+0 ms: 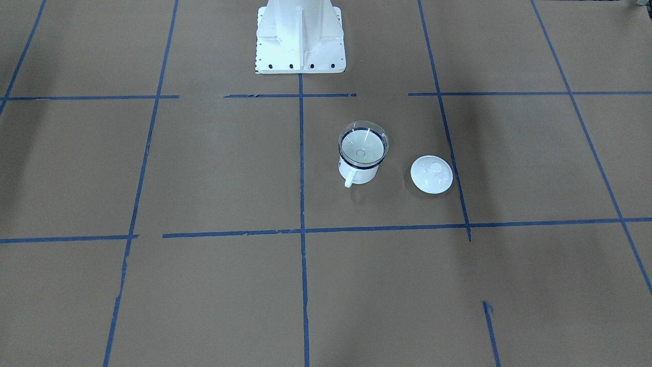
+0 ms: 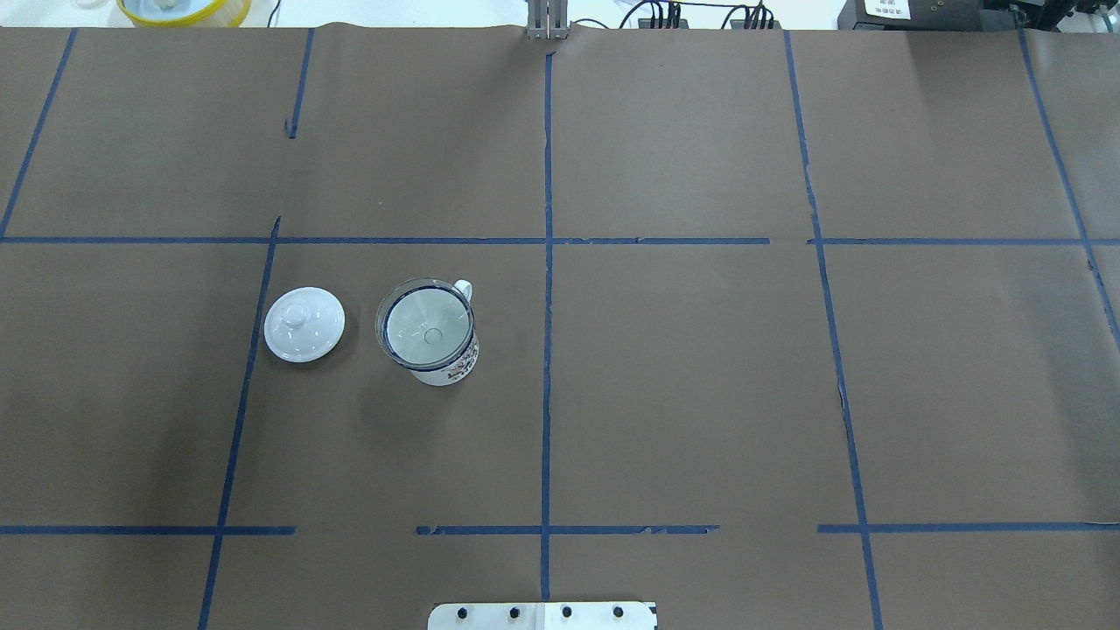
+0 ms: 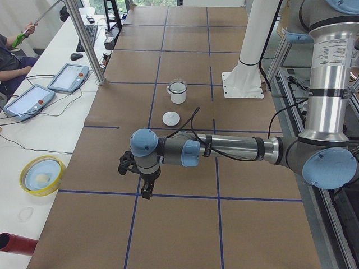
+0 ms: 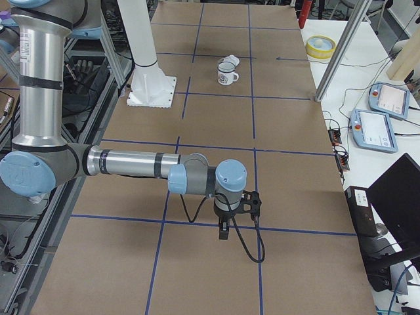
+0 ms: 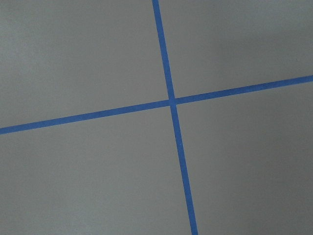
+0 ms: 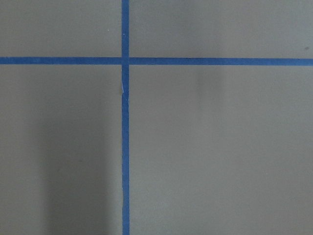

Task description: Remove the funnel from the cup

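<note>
The clear funnel sits in the mouth of the white mug with a dark blue rim, left of the table's centre line in the overhead view, funnel on cup. Neither gripper is near it. My left gripper hangs over the table's left end, seen only in the exterior left view. My right gripper hangs over the right end, seen only in the exterior right view. I cannot tell whether either is open or shut. Both wrist views show only brown paper and blue tape.
A round white lid with a knob lies flat on the table beside the mug, on its handle-free side. The robot's white base stands at the table's edge. A yellow-rimmed dish sits on the side bench.
</note>
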You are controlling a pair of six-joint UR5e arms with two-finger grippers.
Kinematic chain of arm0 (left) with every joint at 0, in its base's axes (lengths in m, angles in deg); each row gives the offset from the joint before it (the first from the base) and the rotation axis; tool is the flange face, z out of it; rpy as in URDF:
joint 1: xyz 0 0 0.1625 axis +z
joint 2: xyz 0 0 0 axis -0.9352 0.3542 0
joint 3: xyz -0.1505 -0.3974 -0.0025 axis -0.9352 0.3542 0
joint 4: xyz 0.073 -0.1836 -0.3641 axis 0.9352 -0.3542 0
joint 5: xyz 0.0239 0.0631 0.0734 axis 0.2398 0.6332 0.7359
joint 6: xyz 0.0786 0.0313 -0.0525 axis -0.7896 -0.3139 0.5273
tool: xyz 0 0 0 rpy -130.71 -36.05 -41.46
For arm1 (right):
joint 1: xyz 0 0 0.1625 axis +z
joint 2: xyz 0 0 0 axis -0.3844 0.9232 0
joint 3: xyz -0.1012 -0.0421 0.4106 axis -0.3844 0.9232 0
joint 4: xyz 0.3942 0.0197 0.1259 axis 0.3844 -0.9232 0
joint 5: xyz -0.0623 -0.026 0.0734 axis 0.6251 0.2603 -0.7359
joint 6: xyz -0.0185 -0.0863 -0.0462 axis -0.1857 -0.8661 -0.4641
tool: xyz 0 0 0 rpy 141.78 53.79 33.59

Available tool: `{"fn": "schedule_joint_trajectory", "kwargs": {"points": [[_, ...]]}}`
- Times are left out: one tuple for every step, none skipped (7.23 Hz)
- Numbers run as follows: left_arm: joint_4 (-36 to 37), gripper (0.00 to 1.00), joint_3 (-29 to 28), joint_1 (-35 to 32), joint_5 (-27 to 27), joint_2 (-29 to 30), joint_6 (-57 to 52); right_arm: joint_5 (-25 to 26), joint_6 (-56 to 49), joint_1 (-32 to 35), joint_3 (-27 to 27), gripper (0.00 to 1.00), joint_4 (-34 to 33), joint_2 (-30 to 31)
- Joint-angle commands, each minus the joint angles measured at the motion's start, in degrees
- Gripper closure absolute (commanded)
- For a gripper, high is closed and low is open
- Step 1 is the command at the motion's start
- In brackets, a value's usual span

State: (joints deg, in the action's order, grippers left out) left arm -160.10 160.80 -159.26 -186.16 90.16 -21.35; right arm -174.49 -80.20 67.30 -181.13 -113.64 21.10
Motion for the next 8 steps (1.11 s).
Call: {"fn": "schedule_joint_trajectory", "kwargs": {"points": [[0.0,0.00,0.0,0.0,0.0,0.5,0.3,0.0,0.0,0.0,0.0,0.00,0.0,0.0],[0.0,0.00,0.2,0.0,0.1,0.9,0.3,0.0,0.0,0.0,0.1,0.00,0.0,0.0],[0.3,0.00,0.9,0.0,0.4,2.7,0.5,0.0,0.0,0.0,0.1,0.00,0.0,0.0],[0.6,0.00,2.5,0.0,0.5,3.9,3.2,0.0,0.0,0.0,0.0,0.00,0.0,0.0],[0.7,0.00,6.0,0.0,0.6,4.6,7.5,0.0,0.0,0.0,0.0,0.00,0.0,0.0],[1.2,0.00,10.3,0.3,0.6,5.0,11.9,0.0,0.0,0.0,0.0,0.00,0.0,0.0],[5.1,0.00,13.8,1.6,0.5,9.2,18.9,0.0,0.0,0.0,0.0,0.00,0.0,0.0],[10.3,0.00,18.5,5.2,0.5,12.4,22.6,0.0,0.0,0.0,0.1,0.00,0.0,0.0]]}}
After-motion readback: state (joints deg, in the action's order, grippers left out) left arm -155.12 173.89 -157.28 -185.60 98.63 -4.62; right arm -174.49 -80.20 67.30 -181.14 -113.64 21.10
